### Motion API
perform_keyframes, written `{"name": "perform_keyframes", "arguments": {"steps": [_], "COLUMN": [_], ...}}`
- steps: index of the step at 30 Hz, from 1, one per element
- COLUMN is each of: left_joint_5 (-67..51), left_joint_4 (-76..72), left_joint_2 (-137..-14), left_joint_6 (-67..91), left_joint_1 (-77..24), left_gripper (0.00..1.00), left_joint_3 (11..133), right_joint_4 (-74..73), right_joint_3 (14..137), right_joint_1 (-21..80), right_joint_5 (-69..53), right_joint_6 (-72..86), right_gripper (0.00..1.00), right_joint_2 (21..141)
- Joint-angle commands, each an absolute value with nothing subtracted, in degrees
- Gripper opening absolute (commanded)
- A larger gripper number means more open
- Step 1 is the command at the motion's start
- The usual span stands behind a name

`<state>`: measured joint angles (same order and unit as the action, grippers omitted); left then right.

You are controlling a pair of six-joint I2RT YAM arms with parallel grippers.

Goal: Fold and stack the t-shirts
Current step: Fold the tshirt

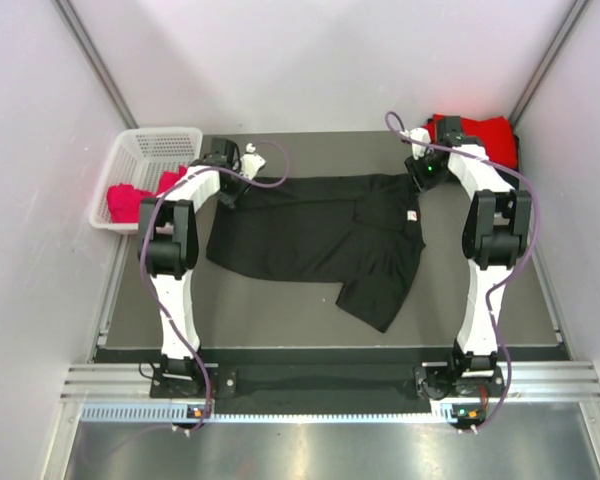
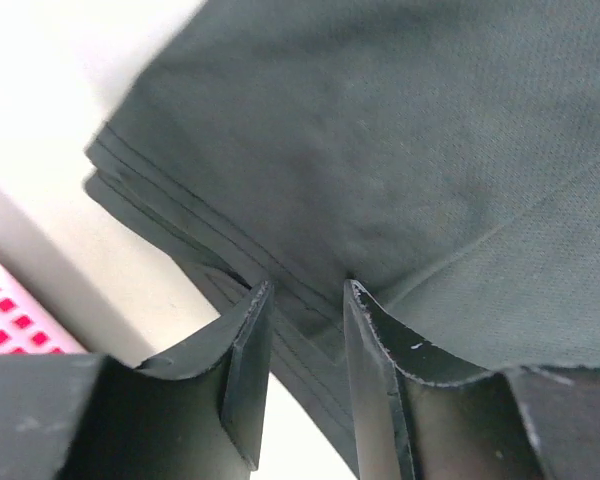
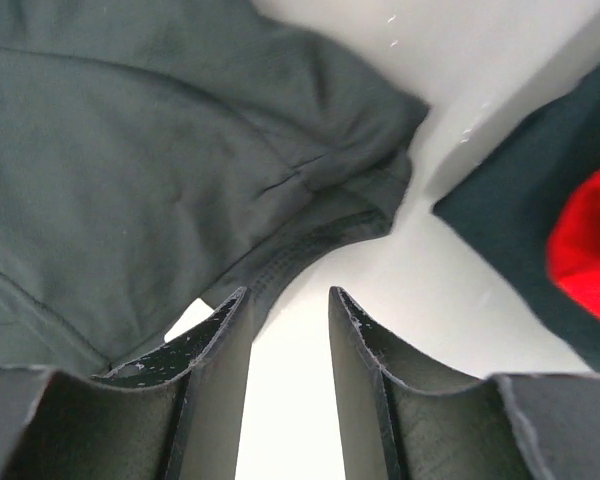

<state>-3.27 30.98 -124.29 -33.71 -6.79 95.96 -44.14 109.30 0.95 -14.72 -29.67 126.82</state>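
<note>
T-shirt [image 1: 310,238]: black, fine-knit, double-stitched hems.

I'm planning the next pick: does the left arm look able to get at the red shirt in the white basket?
Probably yes: the left gripper is close beside the open-topped basket, and nothing covers the red shirt.

White-and-black jointed arms [image 1: 175,290] with looping purple cables [image 1: 529,215], dark scuffed end effector fingers [image 2: 380,370]
</note>
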Motion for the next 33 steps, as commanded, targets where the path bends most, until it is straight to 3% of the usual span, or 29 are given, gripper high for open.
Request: {"name": "perform_keyframes", "arguments": {"steps": [1, 4, 10, 12, 21, 28, 33], "left_joint_5": [-2.90, -2.29, -0.53, 1.41, 1.84, 2.11, 3.16], "left_joint_4": [34.01, 36.12, 36.39, 36.04, 34.81, 34.89, 35.51], "left_joint_2": [-127.08, -127.71, -125.78, -124.64, -124.28, -126.21, -128.40], "left_joint_6": [-35.86, -36.38, -38.32, -38.93, -41.13, -41.31, -41.83], "left_joint_1": [-6.68, -6.68, -6.59, -6.42, -5.71, -5.45, -5.45], "left_gripper": [0.40, 0.37, 0.06, 0.00, 0.00, 0.00, 0.00], "left_joint_3": [98.78, 99.49, 97.74, 96.95, 97.03, 101.24, 105.46], "right_joint_4": [-44.47, -44.47, -44.30, -44.47, -47.19, -47.90, -46.15], "right_joint_3": [108.20, 107.49, 106.87, 107.22, 110.03, 111.97, 112.67], "right_joint_1": [0.70, 0.70, 0.53, 0.53, 0.53, 0.53, 0.53], "right_joint_5": [-16.61, -16.17, -15.38, -14.25, -12.92, -13.62, -10.81], "right_joint_6": [-30.41, -30.50, -30.41, -30.06, -30.76, -30.50, -31.20], "right_gripper": [0.37, 0.37, 0.37, 0.37, 0.32, 0.06, 0.03], "right_joint_2": [126.65, 126.65, 127.97, 128.75, 131.83, 133.42, 133.59]}}
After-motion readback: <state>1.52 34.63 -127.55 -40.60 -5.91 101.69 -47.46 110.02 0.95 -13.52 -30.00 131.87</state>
